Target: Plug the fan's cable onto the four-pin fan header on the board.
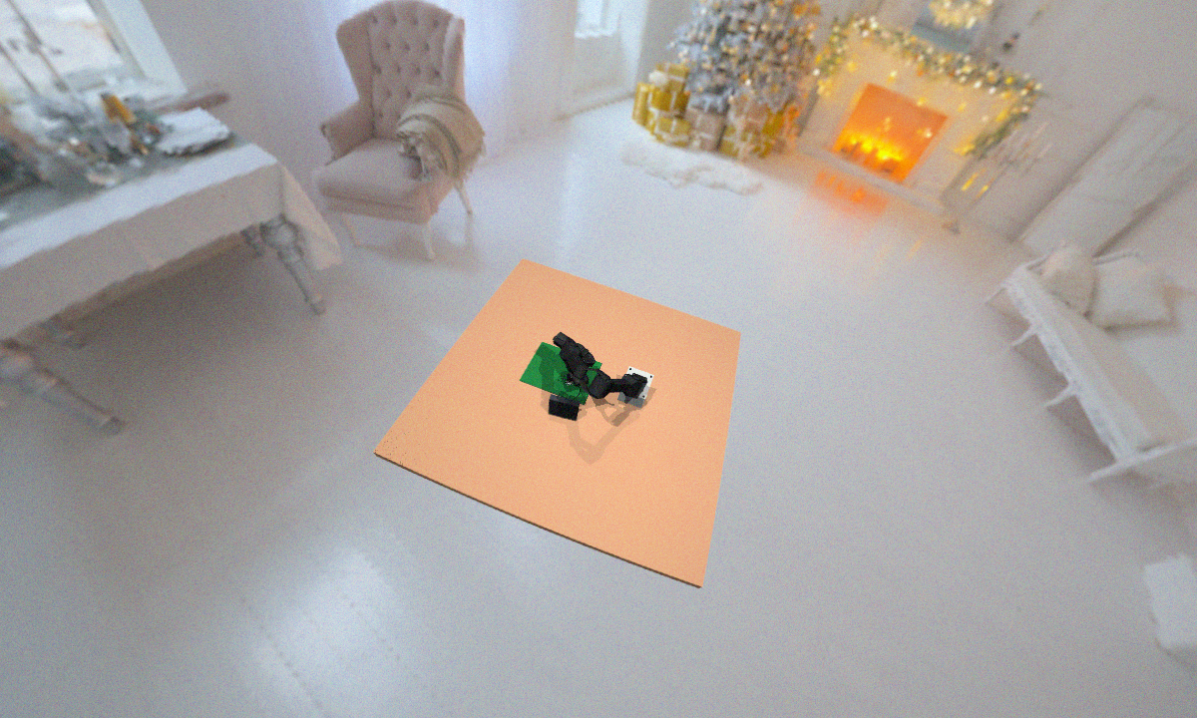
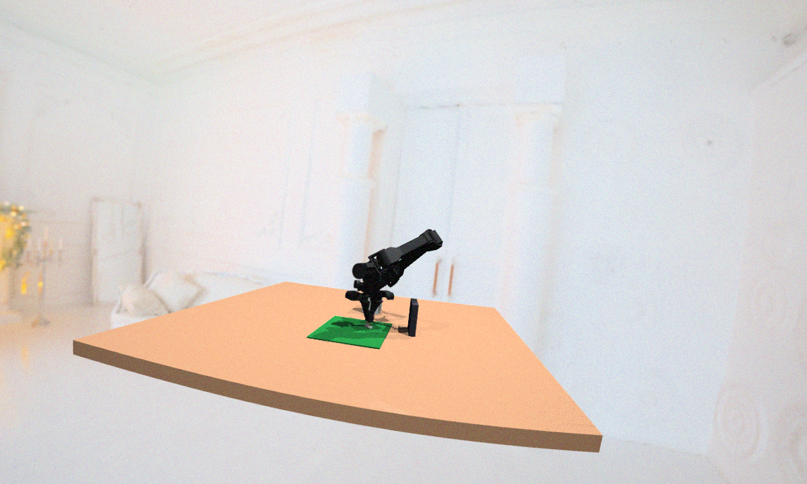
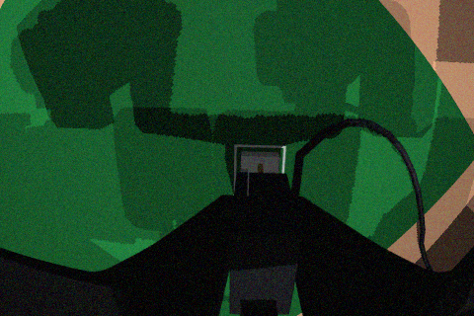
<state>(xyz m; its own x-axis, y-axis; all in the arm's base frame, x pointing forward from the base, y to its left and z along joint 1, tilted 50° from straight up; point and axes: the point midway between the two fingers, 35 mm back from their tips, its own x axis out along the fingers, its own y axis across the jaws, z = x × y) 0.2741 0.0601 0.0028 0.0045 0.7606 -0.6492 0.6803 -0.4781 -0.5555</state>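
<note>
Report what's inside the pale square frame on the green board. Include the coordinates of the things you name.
Inside the frame (image 3: 284, 158), a grey patch and a small brownish piece show. The black plug (image 3: 267, 185) covers the rest, so nothing there can be told.

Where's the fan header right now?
Wrist view: the pale-walled fan header sits on the green board, just beyond the black plug, partly hidden by it.

The room is bright and pale, nearly washed out in the exterior view, with a glossy glare on the floor (image 1: 334, 615) and an orange glow from the fireplace (image 1: 888, 134). Grain speckles all three views, and the backdrop looks soft. Overlapping, jagged-edged shadows darken the board (image 1: 540, 367) (image 2: 346, 339) (image 3: 217, 59), while the exterior view bends the table's edge (image 2: 334, 409).
</note>
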